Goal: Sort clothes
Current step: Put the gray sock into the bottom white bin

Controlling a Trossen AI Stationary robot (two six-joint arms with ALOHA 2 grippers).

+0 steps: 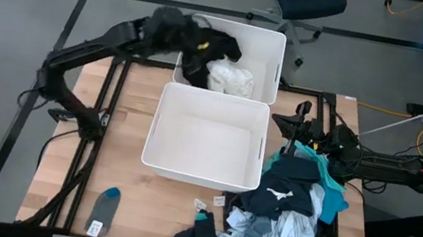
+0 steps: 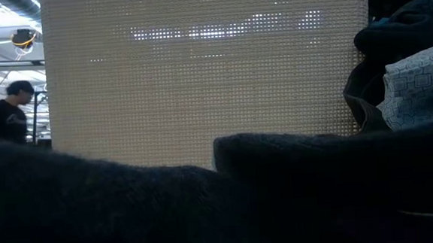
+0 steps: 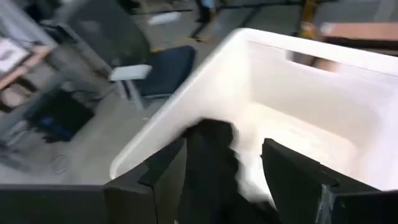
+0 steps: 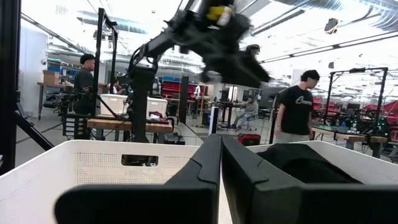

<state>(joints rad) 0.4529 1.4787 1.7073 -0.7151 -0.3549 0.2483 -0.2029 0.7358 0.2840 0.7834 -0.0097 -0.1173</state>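
a: high view first. where's the left gripper (image 1: 177,27)?

b: upper left of the frame, over the far bin (image 1: 271,47), fingers spread, a black garment (image 1: 215,46) dropping from it beside a white one (image 1: 229,78).

a: and the rest?

b: the clothes pile (image 1: 285,217) sits lower right; the near bin (image 1: 160,140) holds nothing.

a: low view?

b: dark fabric (image 2: 207,212) fills the bottom.

a: left wrist?

b: black cloth (image 3: 211,162) between parted fingers.

a: right wrist?

b: right gripper (image 4: 221,163) clenched, holding nothing. the clothes look light, limp; pinch a raised fold.
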